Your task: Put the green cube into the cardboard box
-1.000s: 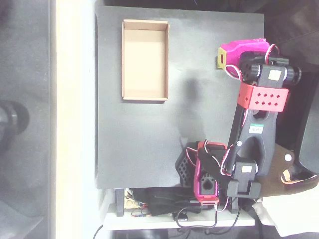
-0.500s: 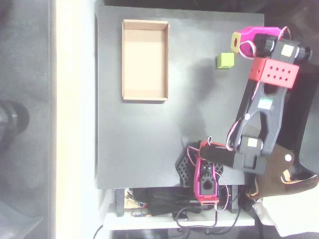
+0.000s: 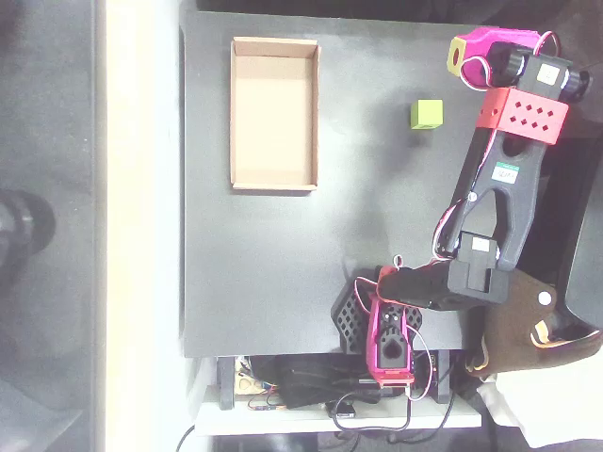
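Note:
In the overhead view the green cube rests alone on the black table, right of centre near the far edge. The cardboard box lies to the cube's left, long side running top to bottom, with nothing inside. My magenta gripper hovers up and to the right of the cube, apart from it, with its small yellow patch facing left. From above its fingers overlap, so how the jaws stand is not visible. Nothing shows between them.
The black tabletop ends at a pale strip on the left. The arm's base and cables sit at the bottom edge, and the red and black arm links stretch up the right side. A brown object lies at bottom right.
The gripper, which was over the cube a second ago, has swung up and to the right. The cube now lies uncovered and has stayed in place.

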